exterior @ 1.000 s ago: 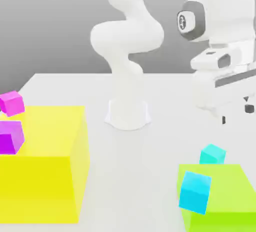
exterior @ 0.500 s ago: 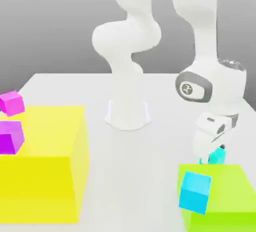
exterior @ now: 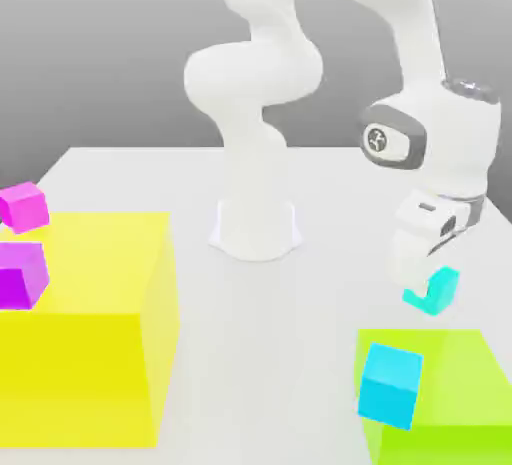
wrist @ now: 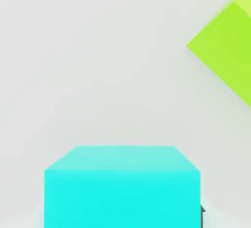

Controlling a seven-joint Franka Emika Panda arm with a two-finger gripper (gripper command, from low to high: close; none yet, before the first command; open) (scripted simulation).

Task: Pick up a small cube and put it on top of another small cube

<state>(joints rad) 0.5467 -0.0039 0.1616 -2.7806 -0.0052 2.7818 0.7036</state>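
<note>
A pale, smooth, light grey bench [exterior: 320, 353] carries the things. Directly on it stand the white robot arm's rounded base [exterior: 256, 233], a large bright yellow block [exterior: 75, 378] towards the exterior view's left, and a lime-green block [exterior: 455, 378] towards the exterior view's right.

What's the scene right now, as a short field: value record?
claw: closed on the turquoise cube
turquoise cube: tilted in the exterior view, apparently lifted
sky-blue cube: at the green block, exterior view's right
yellow block: exterior view's left
magenta cube, purple cube: at the yellow block
stack: not yet made
</note>
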